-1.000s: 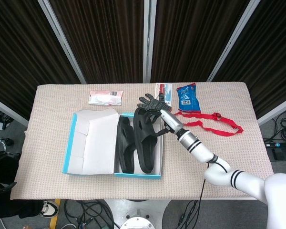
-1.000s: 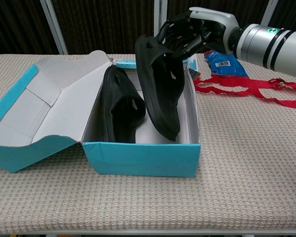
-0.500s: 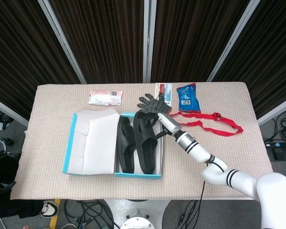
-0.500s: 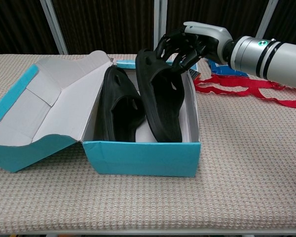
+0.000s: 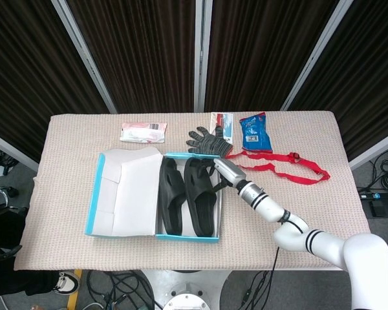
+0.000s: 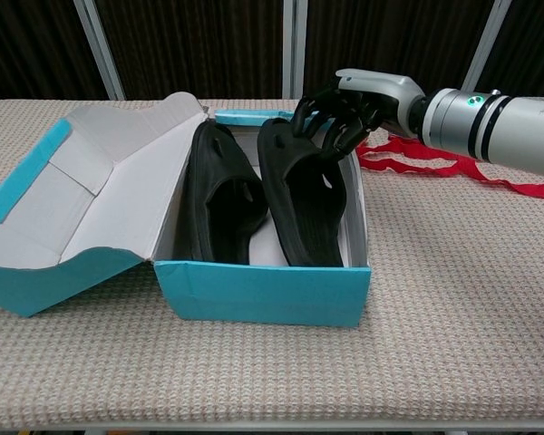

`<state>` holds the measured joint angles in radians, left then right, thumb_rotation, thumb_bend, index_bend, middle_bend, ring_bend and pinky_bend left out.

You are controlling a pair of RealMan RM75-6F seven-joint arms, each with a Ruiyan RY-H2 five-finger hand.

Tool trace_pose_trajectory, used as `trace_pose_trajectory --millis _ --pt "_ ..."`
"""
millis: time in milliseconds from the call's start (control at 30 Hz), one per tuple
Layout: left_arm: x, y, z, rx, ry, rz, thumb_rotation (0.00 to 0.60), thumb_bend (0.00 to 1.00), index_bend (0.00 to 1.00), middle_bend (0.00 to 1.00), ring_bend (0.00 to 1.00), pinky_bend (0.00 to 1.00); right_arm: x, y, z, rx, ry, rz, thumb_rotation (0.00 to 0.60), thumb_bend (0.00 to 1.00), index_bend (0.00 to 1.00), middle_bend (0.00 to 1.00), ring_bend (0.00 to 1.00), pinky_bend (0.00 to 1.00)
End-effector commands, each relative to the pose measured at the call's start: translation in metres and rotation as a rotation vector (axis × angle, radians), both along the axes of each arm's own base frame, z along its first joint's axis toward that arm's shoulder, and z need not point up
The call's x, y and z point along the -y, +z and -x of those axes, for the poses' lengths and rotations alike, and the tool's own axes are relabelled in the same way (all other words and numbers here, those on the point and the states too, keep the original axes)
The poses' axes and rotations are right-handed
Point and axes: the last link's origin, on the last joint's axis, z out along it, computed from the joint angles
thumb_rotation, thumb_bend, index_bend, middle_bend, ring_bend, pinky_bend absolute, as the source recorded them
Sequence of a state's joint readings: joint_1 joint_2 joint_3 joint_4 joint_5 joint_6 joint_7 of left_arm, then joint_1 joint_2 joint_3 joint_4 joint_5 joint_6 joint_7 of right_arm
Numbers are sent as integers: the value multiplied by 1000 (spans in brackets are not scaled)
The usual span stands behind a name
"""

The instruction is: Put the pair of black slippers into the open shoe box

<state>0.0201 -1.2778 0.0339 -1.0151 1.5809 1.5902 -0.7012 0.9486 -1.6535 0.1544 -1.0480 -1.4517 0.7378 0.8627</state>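
The right hand (image 6: 340,113) curls its fingers over the far end of the right slipper (image 6: 306,195), gripping it at the box's far right corner. A second ago this slipper stood steeply tilted above the shoe box (image 6: 263,292); it now lies low inside, beside the left slipper (image 6: 216,195). Both slippers sit in the box near the surface's (image 5: 71,194) middle, the hand at their far end. The left hand is out of view.
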Motion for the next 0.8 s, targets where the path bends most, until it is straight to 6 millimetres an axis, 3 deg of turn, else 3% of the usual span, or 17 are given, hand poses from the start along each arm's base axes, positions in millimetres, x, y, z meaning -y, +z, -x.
trace_pose_trajectory --millis 33,133,233,400,500,800 --pt "0 0 0 1 1 1 600 98 175 126 30 100 1 0 1 -5 -6 -3 600 148 512 493 418 424" --pt "0 0 0 0 2 1 600 98 175 126 30 100 1 2 0 -10 -4 -10 600 134 492 479 408 412" --pt "1 0 -1 1 1 0 600 98 175 126 30 100 -1 5 0 -15 7 -23 600 53 412 427 344 362" --pt "0 1 -2 2 -3 1 600 98 175 126 30 100 -4 12 -1 -17 24 -64 600 0 151 245 111 213" --pt "0 0 -3 2 -3 2 600 98 175 126 30 100 -5 18 0 -35 36 -79 600 0 80 171 26 158" --pt "1 1 -6 14 -12 1 600 98 175 126 30 100 -12 49 2 -50 68 -57 600 0 9 118 0 130"
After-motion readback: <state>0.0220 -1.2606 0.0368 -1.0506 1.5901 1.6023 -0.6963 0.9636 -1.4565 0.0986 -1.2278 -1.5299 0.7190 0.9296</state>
